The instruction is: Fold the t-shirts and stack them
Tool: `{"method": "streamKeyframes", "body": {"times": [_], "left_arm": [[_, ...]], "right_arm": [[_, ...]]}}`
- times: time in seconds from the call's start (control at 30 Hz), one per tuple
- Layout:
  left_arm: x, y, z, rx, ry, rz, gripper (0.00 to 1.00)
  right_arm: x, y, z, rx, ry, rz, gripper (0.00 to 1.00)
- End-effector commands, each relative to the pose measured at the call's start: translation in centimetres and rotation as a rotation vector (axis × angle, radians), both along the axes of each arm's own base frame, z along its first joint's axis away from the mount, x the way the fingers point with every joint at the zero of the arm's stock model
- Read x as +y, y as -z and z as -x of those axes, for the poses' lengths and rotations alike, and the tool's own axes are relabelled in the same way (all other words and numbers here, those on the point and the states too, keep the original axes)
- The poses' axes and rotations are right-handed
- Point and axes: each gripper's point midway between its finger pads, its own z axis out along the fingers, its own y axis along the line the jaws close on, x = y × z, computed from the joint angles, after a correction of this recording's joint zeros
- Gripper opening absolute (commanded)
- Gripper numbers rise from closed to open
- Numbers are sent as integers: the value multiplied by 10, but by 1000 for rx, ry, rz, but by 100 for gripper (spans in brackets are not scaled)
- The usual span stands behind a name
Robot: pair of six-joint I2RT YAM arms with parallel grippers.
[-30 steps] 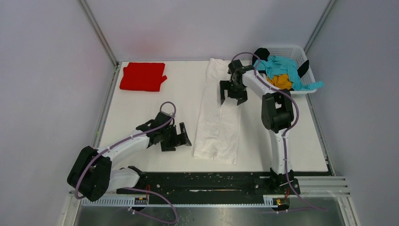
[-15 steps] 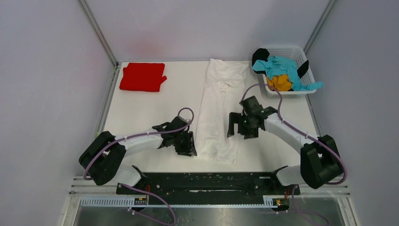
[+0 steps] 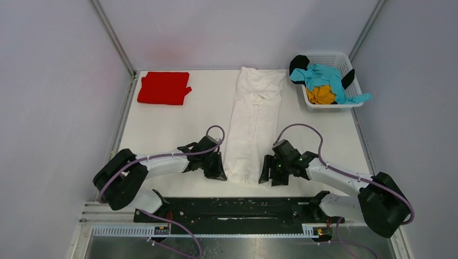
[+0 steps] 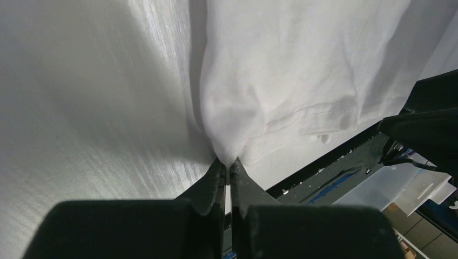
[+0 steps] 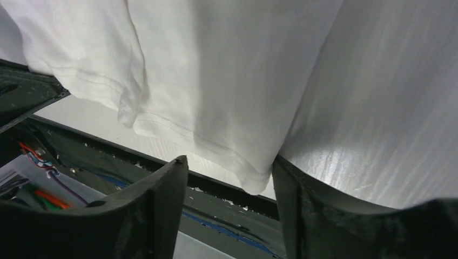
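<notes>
White tee [image 3: 254, 121] lay as a long strip down mid table [image 3: 162, 135]. I had L gripper [image 4: 227, 163] pinched shut on its near-left hem corner. R gripper [image 5: 231, 171] sat wide open w/ the near-right hem corner between its fingers, not clamped. Red tee [image 3: 163, 87] lay folded far left. Teal tee [image 3: 324, 75], orange tee [image 3: 322, 95] and black tee [image 3: 297, 63] were in basket [image 3: 329, 56], far right.

No writing, label, brand mark or number can be read in any of the three views. The white t-shirt [image 3: 253, 127], the red t-shirt [image 3: 163, 87] and the lattice basket [image 3: 324, 56] show only plain surfaces.
</notes>
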Motion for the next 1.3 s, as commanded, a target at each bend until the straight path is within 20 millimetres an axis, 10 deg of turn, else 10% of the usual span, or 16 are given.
{"method": "streamKeyframes", "body": {"times": [0.0,0.27,0.57,1.03,1.27], "left_arm": [[9,17,-2,-11,-22,-58,0],[25,23,46,55,15,-47,0],[8,-19,105,43,150,61,0],[-31,-115,-23,-387,26,126,0],[-26,-124,-110,-471,-45,19,0]], "right_arm": [[1,10,8,24,44,-10,61],[-24,23,47,103,26,66,3],[-10,-12,99,147,-77,-109,0],[-5,-74,-7,-320,45,-76,0],[-3,-101,-82,-430,100,-75,0]]}}
